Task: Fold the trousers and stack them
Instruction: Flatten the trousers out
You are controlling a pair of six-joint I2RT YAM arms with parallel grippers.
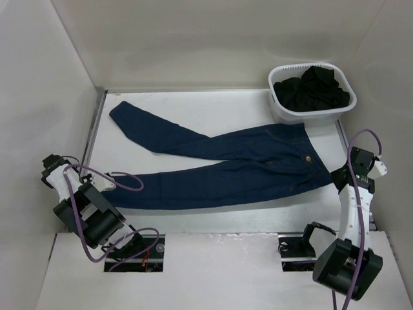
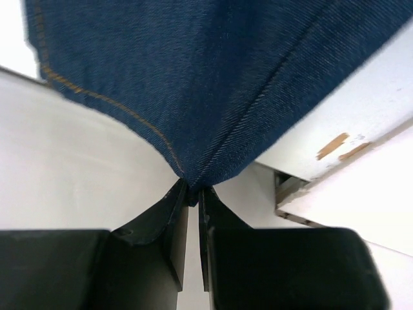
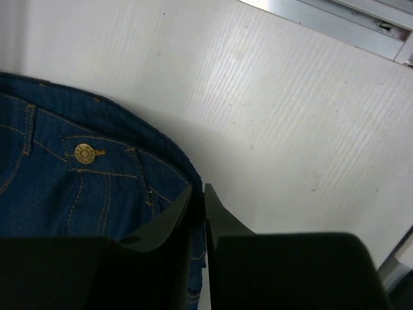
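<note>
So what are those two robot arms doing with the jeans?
The trousers lie spread out on the table, not yet folded. The left gripper pinches the end of one leg, and the right gripper pinches the waistband near the metal button. A white basket of dark clothes sits at the far right corner.

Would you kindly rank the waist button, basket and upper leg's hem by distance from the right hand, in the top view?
1. waist button, just left of the right hand.
2. basket, beyond it at the back.
3. upper leg's hem, far left.
</note>
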